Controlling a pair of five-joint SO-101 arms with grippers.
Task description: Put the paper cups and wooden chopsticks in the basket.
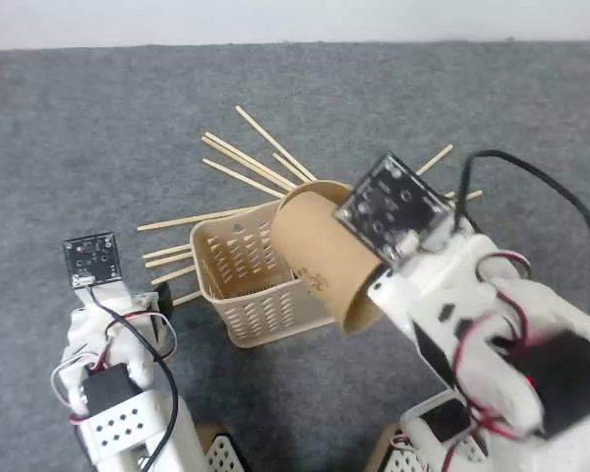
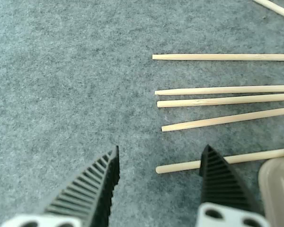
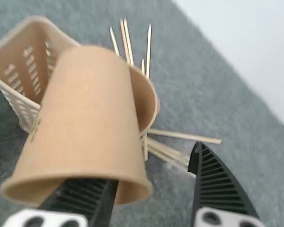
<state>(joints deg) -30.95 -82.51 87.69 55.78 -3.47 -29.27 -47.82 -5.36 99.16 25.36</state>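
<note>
- Leaning on its side, the paper cup point(image 3: 85, 123) is brown card with a small dark print. Its narrow base points away from the right pincer point(image 3: 154, 163) and its wide rolled mouth points toward it. The mouth edge rests over one toothed finger point(image 3: 85, 198).
- The right pincer is released: its other finger stands apart from the cup wall, with grey surface showing between them.
- A second brown rim point(image 3: 146, 101) curves just behind the cup, on the side away from the right pincer. I cannot tell whether it is another cup.
- The basket point(image 3: 23, 56) is beige plastic with slotted walls and stands upright beyond the right pincer. The cup's base end lies across its rim, over the opening.
- The wooden chopsticks point(image 2: 217, 90) are thin, pale, straight sticks lying flat on the grey desk point(image 2: 61, 71). Five lie roughly side by side just ahead of the left pincer point(image 2: 162, 149), and the nearest passes behind the tip of one finger.
- The left pincer is released, its fingers spread with nothing between them. A corner of the basket sits just beside one finger.
- In the high view, more chopsticks fan out on the desk on the far side of the basket from both pincers.
</note>
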